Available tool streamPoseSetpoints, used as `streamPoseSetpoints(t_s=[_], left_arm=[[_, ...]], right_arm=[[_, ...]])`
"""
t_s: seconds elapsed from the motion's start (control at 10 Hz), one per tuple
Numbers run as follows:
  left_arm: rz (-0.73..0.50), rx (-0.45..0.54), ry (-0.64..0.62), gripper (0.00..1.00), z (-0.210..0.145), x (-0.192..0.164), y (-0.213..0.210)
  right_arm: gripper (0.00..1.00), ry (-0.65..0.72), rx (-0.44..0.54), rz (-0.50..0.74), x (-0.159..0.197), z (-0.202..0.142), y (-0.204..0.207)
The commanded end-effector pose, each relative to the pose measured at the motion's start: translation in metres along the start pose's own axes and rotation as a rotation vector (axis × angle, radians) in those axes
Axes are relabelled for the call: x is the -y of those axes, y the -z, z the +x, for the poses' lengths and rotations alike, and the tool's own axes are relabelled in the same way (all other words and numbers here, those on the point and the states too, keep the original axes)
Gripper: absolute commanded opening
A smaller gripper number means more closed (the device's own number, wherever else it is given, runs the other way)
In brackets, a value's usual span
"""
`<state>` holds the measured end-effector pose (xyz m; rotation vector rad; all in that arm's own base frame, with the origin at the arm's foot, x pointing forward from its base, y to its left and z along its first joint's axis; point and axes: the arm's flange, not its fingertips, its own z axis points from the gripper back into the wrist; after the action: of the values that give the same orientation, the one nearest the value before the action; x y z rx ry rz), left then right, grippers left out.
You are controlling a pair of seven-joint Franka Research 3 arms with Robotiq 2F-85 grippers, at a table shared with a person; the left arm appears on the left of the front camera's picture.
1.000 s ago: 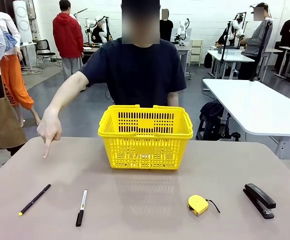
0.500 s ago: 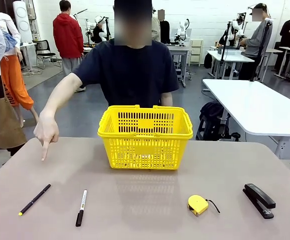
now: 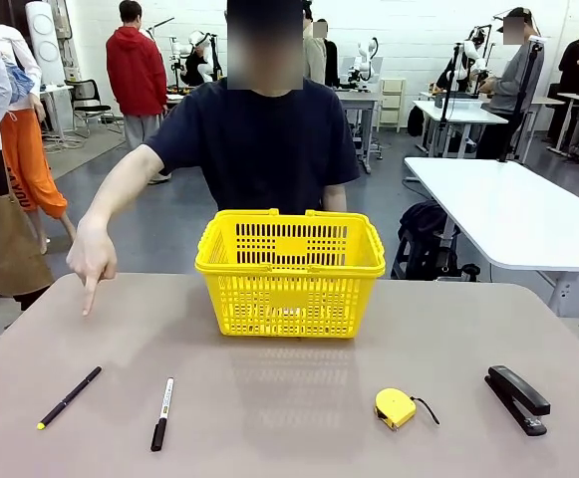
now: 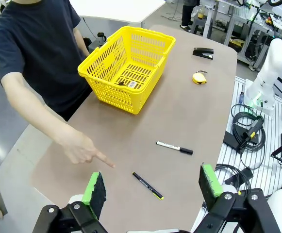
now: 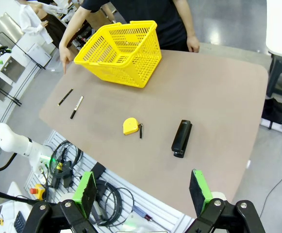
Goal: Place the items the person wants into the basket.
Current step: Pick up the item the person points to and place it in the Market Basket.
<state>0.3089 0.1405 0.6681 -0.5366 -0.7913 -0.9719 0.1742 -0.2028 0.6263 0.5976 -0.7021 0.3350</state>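
On the table [image 3: 299, 398], the hand [image 3: 92, 261] points, apparently at the pen [image 3: 69, 397] lying left of the basket [image 3: 290, 269], so the left tool [image 4: 152, 183], spread wide like the right tool [image 5: 143, 188], should straddle its barrel squarely.

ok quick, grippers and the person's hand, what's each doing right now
Left gripper: open, holding nothing.
Right gripper: open, holding nothing.
Person's hand: empty, index finger pointing down at the table.

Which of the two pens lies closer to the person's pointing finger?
The thin black pen with the yellow tip, the leftmost one; the white-barrelled marker lies farther right.
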Motion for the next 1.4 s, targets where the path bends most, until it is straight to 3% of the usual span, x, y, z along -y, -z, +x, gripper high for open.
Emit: streamPoseSetpoints(t_s=[0.0,0.1,0.3,0.4,0.7,0.9,1.1,1.3], left_arm=[[0.042,-0.201,0.004,1.00,0.019,0.019,0.034],[0.053,-0.351,0.000,1.00,0.010,0.036,0.060],[0.095,-0.643,-0.070,1.00,0.009,0.036,0.109],[0.130,-0.682,-0.129,1.00,0.000,0.034,0.136],[0.248,-0.595,-0.250,1.00,-0.026,0.026,0.189],[0.413,-0.596,-0.301,1.00,-0.040,0.009,0.219],[0.422,-0.631,-0.306,1.00,-0.043,0.002,0.230],[0.371,-0.579,-0.289,1.00,-0.038,0.010,0.215]], right_arm=[[1.00,-0.012,0.007,0.021,0.000,-0.001,0.001],[1.00,-0.012,0.007,0.021,0.000,-0.001,0.001],[1.00,-0.012,0.007,0.021,0.000,-0.001,0.001],[1.00,-0.012,0.007,0.021,0.000,-0.001,0.001],[1.00,-0.012,0.007,0.021,0.000,-0.001,0.001],[1.00,-0.012,0.007,0.021,0.000,-0.001,0.001],[1.00,-0.012,0.007,0.021,0.000,-0.001,0.001],[1.00,-0.012,0.007,0.021,0.000,-0.001,0.001]])
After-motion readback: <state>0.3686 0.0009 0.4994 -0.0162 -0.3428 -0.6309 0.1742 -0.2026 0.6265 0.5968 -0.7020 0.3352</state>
